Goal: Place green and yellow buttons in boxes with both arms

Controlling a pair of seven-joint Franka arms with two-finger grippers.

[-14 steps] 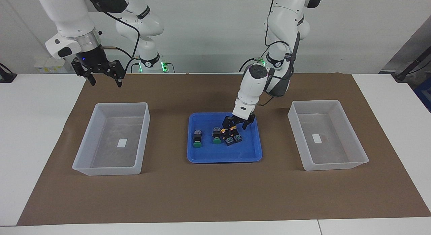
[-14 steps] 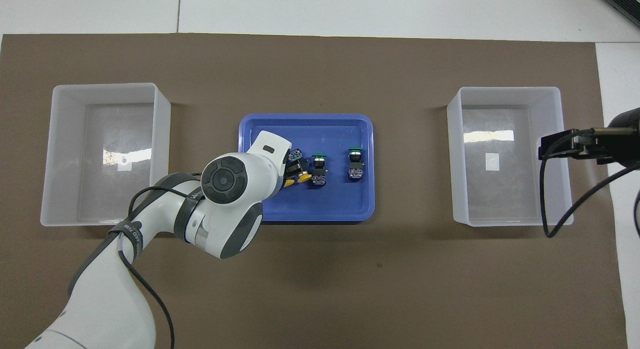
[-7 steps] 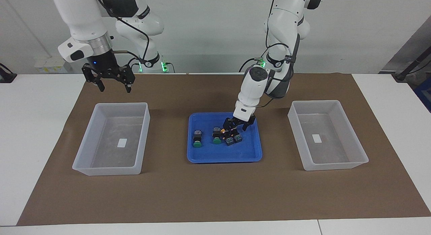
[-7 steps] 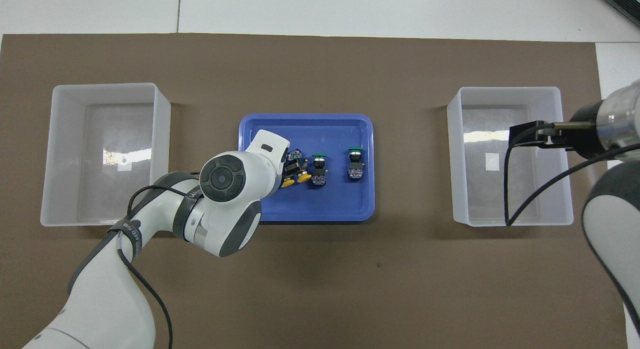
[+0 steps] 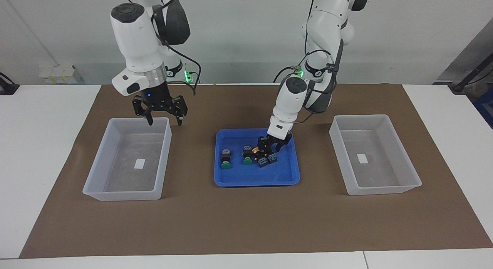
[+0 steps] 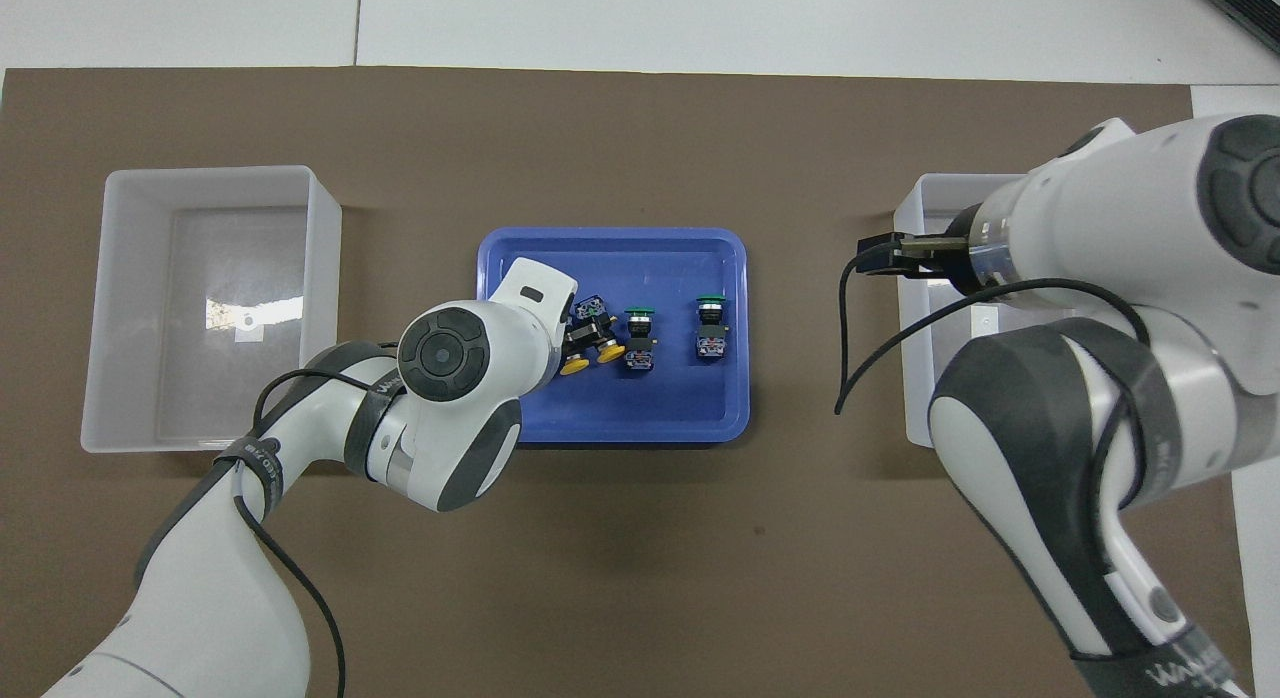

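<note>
Two glossy white jointed robot arms (image 5: 134,34) (image 5: 323,37) with dark grey joint caps, trailing black cables, green lights glowing at their bases; each ends in a black two-finger tool (image 5: 163,115) (image 5: 270,145).

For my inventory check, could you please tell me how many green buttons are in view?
2: both in the blue tray, one nearest the right arm's end, the other beside the yellow buttons. None seem hidden.

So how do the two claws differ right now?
The left claw is down in the blue tray, among the yellow buttons; the right claw hangs in the air over a box. The right claw is open and empty. Both are black with two fingers.
</note>
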